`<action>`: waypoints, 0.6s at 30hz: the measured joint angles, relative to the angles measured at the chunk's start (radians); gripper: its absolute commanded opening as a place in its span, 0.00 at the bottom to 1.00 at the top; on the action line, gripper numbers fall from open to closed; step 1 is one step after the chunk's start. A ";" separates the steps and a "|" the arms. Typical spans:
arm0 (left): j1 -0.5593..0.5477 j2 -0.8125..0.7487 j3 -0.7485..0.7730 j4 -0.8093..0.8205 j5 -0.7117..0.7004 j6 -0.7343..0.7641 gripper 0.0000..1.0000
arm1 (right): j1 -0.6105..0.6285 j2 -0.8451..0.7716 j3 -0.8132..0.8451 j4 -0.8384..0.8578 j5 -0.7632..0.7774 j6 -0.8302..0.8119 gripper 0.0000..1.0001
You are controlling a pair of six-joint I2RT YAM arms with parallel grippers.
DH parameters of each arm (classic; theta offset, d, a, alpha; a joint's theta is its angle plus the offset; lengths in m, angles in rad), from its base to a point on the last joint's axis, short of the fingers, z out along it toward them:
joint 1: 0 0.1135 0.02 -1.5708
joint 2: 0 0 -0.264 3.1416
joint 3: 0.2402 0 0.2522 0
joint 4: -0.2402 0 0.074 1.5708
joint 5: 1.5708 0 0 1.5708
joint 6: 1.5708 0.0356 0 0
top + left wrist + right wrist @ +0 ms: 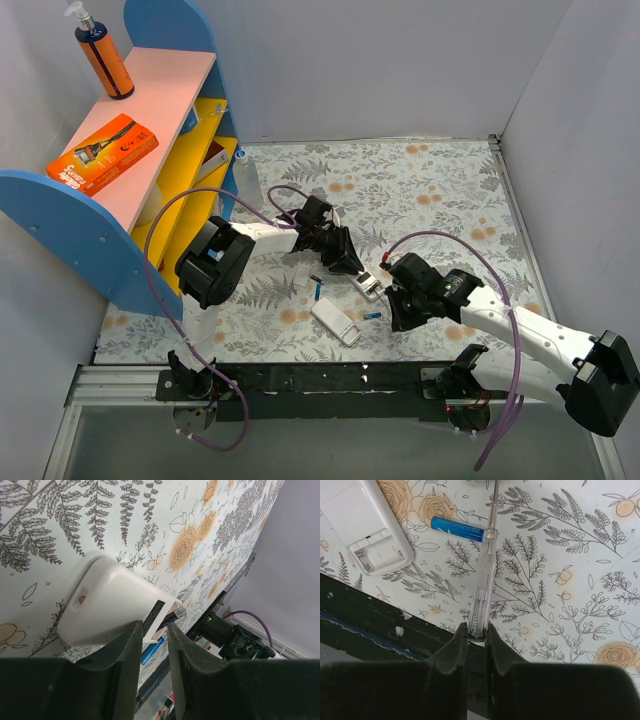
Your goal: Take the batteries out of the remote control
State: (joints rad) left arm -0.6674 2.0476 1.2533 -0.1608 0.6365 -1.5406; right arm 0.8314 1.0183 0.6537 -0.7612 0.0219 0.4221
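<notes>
Two blue batteries (372, 315) are seen loose on the floral worktop (450, 200) from above, near a remote control (368, 285) flanked by the left pincer (348, 264) and right pincer (395, 305). At the left wrist, narrowly parted fingers (127, 650) frame the remote's open bay, with one cell (150, 652) seated inside; a grasp cannot be confirmed. At the right wrist, a clear rod (484, 580) is clenched, its tip reaching past a freed cell (457, 528). If the rod slipped, that cell could be flicked away.

Blue battery (457, 529), white remote (110, 600), floral tabletop (560, 580)
</notes>
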 measured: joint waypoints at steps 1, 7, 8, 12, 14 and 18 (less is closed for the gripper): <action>0.000 0.000 0.000 0.000 0.000 0.000 0.28 | 0.000 -0.001 0.005 0.005 -0.001 -0.003 0.01; 0.000 0.000 0.000 0.000 -0.001 0.000 0.28 | 0.000 -0.056 0.011 0.020 -0.002 -0.014 0.01; 0.000 0.000 0.000 0.000 -0.001 0.000 0.28 | 0.000 -0.071 0.012 0.024 0.001 -0.014 0.01; 0.000 0.000 0.000 0.000 0.000 0.000 0.28 | 0.000 -0.097 0.020 0.031 0.013 -0.018 0.01; 0.000 0.000 0.000 0.000 0.000 0.000 0.28 | 0.000 -0.096 0.020 0.033 0.016 -0.023 0.01; 0.000 0.000 0.000 0.000 -0.001 0.000 0.28 | 0.000 -0.092 0.020 0.034 0.014 -0.030 0.01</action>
State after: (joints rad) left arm -0.6674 2.0476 1.2533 -0.1612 0.6357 -1.5402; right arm 0.8314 0.9264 0.6735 -0.7277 0.0364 0.3920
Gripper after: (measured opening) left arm 0.273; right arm 0.168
